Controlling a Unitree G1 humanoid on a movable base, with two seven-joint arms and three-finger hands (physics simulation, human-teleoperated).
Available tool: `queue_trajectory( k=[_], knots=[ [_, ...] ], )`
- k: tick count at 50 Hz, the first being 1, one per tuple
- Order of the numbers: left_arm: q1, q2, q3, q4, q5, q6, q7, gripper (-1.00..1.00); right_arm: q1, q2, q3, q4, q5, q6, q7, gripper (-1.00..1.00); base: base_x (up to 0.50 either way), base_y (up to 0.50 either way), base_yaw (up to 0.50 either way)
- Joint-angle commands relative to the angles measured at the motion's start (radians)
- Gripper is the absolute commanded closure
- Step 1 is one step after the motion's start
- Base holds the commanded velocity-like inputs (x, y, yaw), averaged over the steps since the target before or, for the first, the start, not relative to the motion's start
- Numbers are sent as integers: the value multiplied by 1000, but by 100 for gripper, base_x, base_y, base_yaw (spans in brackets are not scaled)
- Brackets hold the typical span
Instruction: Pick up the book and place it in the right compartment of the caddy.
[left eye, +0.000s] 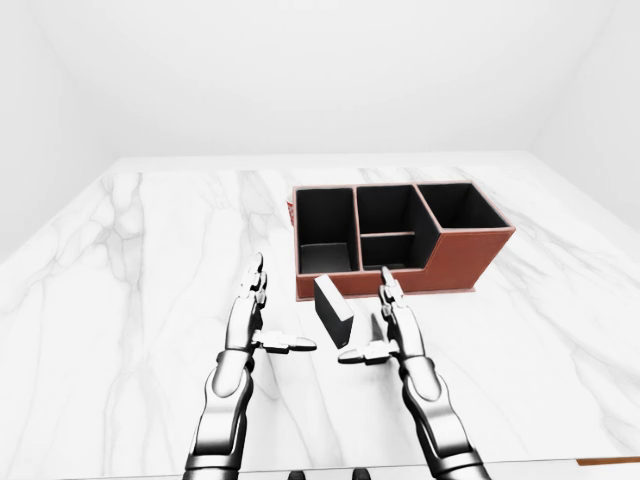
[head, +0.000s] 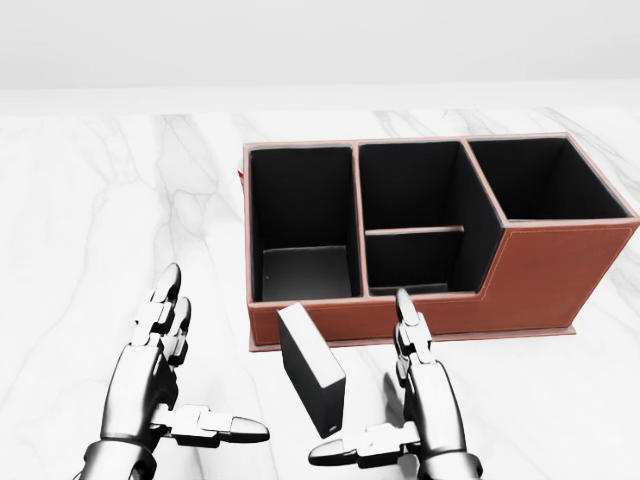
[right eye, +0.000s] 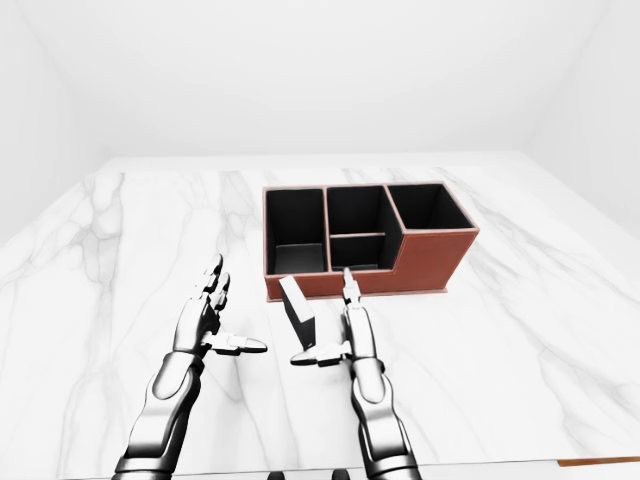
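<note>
A dark book (head: 312, 369) with a pale page edge stands upright on the marble table, just below the brown caddy (head: 540, 270). The caddy's right compartment (head: 545, 180) is tall, black inside and holds nothing. My right hand (head: 390, 385) is open right beside the book's right face, its thumb (head: 350, 448) reaching under the book's lower end. Further left, my left hand (head: 185, 370) is open too, with a gap between it and the book.
The caddy's left compartment (head: 303, 220) and its divided middle compartment (head: 412, 215) sit left of the tall one. The white marble table (left eye: 150, 260) spreads wide to the left, and its near edge (left eye: 560, 463) shows at the bottom of the left-eye view.
</note>
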Motion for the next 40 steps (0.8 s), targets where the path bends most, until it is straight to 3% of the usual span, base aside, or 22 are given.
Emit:
queue_trajectory(
  k=[1, 6, 10, 40],
  knots=[
    [-6, 0, 3, 12, 6, -5, 11, -100, 7, 8, 30, 16, -26, -24, -16, -100, 0, 0, 0],
    [-3, 0, 1, 1, 7, 4, 11, -100, 7, 11, 45, 34, -45, -34, -25, -100, 0, 0, 0],
    [-1, -1, 0, -7, 7, 10, 12, -100, 7, 13, 49, 17, -49, -23, -24, -100, 0, 0, 0],
    [-1, -1, -1, -7, 7, 10, 10, -100, -92, 29, 14, 251, -77, -34, -51, -100, 0, 0, 0]
  ],
)
